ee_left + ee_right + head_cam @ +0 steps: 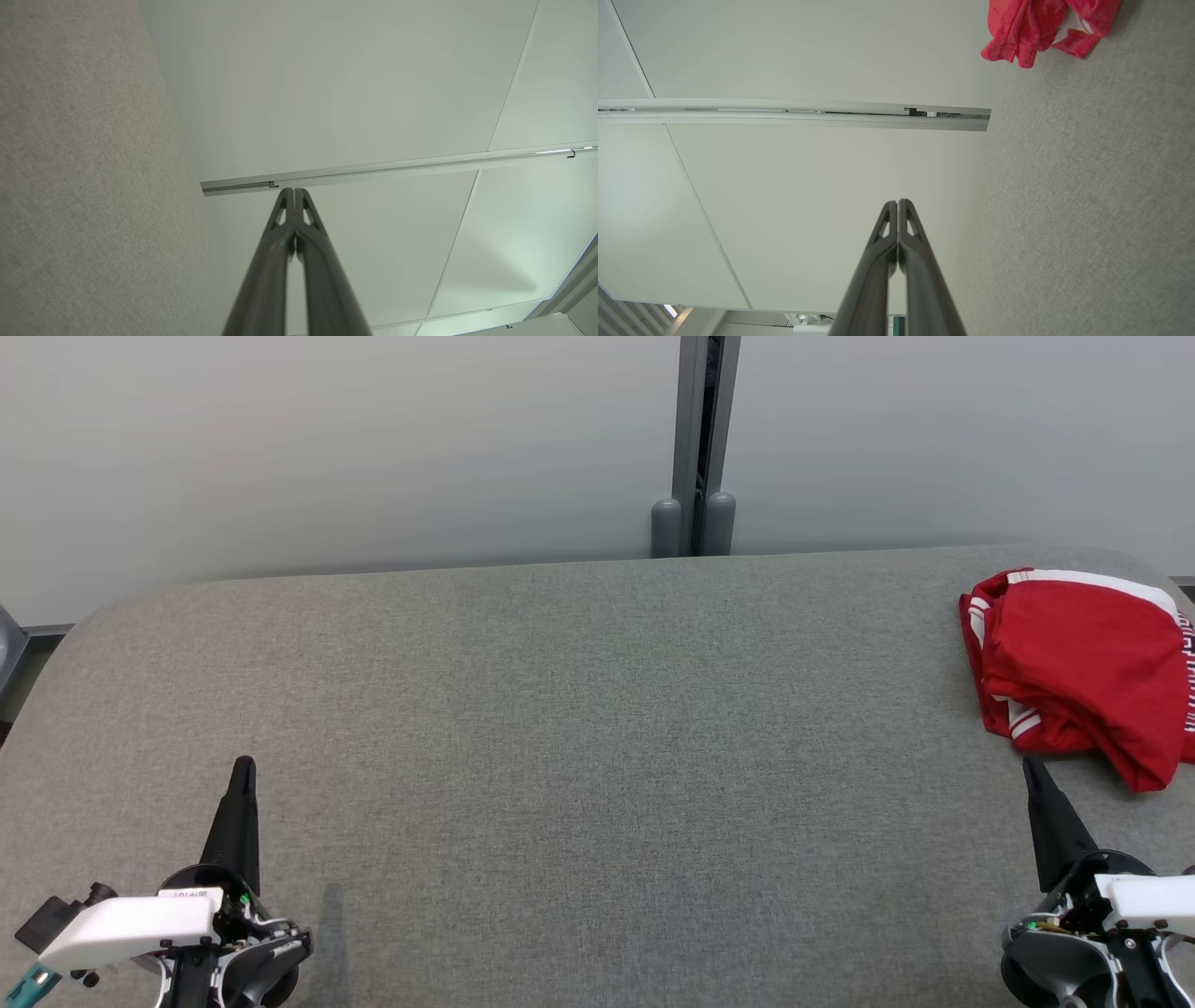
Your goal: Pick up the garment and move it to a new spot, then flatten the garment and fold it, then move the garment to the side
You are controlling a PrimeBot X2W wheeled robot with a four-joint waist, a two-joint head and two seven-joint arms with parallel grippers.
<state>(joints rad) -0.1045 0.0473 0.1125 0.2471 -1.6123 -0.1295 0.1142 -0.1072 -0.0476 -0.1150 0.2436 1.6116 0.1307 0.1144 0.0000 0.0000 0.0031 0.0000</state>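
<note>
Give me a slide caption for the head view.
Left gripper and right gripper shut; red garment loosely folded at far right of grey table.

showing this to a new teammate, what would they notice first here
The loosely folded red garment with white stripes stands out at the far right of the grey table. The left gripper and right gripper sit at the near corners, fingers shut, holding nothing.
</note>
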